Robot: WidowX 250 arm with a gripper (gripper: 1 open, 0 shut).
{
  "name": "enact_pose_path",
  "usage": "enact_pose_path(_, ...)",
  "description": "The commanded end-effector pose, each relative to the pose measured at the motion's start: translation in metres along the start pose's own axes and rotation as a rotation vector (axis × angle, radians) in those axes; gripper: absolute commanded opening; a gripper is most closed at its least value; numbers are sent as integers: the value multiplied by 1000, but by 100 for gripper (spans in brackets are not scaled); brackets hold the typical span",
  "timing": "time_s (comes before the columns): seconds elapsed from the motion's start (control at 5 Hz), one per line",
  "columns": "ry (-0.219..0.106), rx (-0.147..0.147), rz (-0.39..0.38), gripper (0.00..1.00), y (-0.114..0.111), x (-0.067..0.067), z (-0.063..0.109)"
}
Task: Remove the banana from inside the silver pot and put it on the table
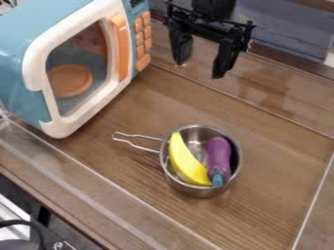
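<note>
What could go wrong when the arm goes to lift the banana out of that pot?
1. The eggplant lies right against the banana in the pot, so the open tool may pinch both or drag the eggplant out.
2. The pot is small and light-looking; a finger catching its rim could tip or slide it.
3. The banana looks smooth and curved, so it may slip from the grip.

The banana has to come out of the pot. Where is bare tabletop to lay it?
Bare table lies right of the silver pot toward the rim, and between pot and gripper. The left is crowded by the microwave.
</note>
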State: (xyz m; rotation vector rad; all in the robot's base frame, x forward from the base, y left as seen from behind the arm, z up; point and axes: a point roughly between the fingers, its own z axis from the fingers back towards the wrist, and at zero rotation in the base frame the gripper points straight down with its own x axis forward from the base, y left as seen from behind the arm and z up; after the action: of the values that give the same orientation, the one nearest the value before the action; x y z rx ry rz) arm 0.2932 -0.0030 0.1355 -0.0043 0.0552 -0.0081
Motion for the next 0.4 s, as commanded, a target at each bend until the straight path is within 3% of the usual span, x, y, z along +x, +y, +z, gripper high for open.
enact_pose_path(0.0,82,-34,135,100,-5,-25,-33)
enact_pose_path(0.2,82,-91,274,100,-13,-44,-57)
